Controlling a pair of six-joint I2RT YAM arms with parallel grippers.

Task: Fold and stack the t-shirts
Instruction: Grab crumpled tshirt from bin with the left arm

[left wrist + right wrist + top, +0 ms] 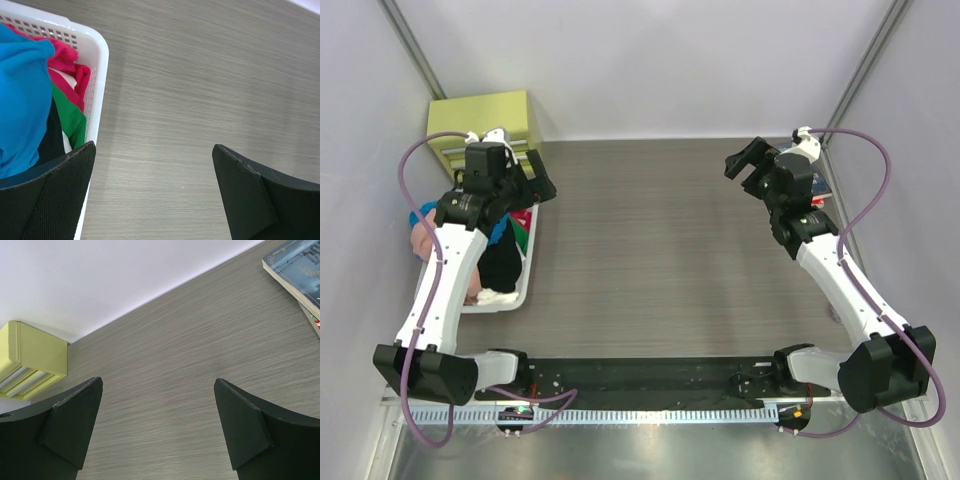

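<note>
T-shirts (30, 75) of soft plain cloth lie bundled and unfolded in a white perforated plastic basket (97, 55) at the left edge of the overhead view. A bright turquoise-blue shirt (20, 125) lies heaped over a pink shirt (65, 57) and a green shirt (72, 120). None is on the table, so folding looks not yet begun. Behind the basket, at upper left, stands a yellow-green drawer box (495, 120). The left gripper (152, 147) hangs over the basket's right rim, jaws spread wide and holding nothing, probably placed there for a reach into the heap. The grey wood-grain table (660, 230) fills the middle, a likely folding area. At upper right the right gripper (157, 381) hovers over the tabletop, equally wide apart and empty, seemingly waiting clear of that space. Dark-blue-covered books (297, 270) lie just beyond it at the right edge.
</note>
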